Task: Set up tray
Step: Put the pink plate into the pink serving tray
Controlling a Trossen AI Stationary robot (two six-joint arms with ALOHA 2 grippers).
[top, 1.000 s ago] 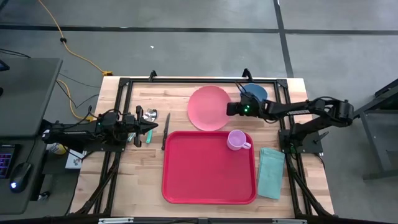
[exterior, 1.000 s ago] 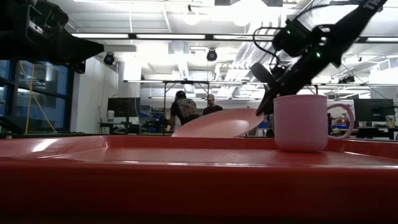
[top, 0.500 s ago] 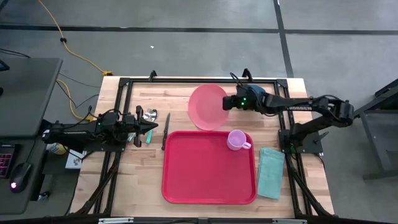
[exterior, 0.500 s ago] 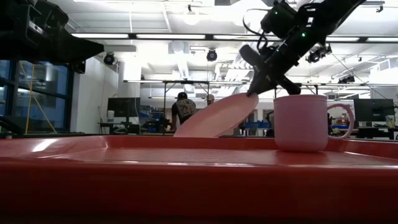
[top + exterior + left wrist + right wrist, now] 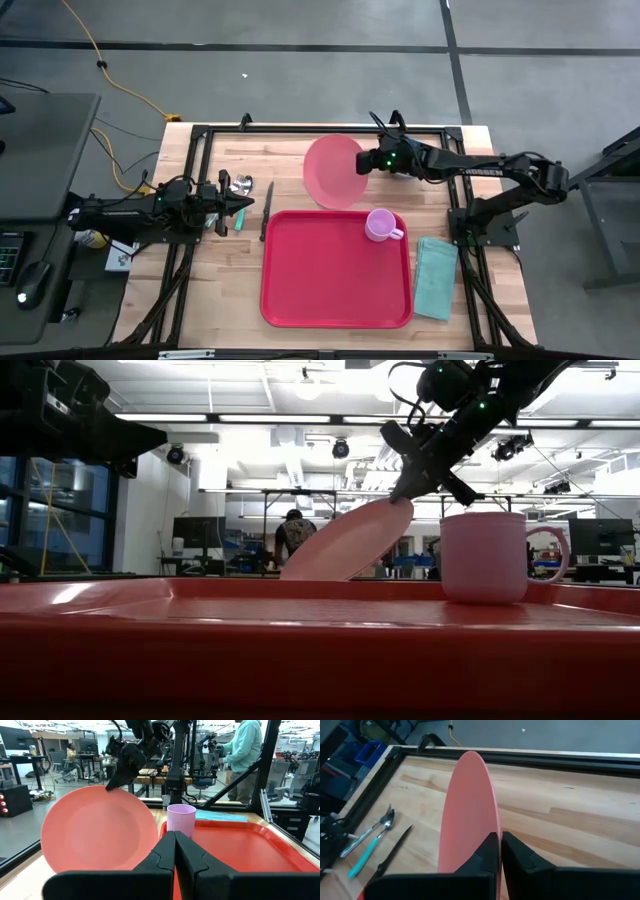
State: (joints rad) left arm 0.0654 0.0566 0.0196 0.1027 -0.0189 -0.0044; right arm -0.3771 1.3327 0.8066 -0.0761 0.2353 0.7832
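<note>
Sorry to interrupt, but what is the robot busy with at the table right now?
The right gripper is shut on the rim of the pink plate, tipping it up on edge just behind the red tray. A pink mug stands in the tray's far right corner. The left gripper waits shut and empty at the table's left, near the cutlery.

Pink plate (image 5: 333, 172): tilted up on one edge, just beyond the far rim.
Pink mug (image 5: 380, 225): upright, handle out to the side.
Teal cloth (image 5: 435, 277): flat on the wood.
Knife (image 5: 267, 210): near a fork and a spoon, one teal-handled.
Background: person (image 5: 245, 750) in a light top.
</note>
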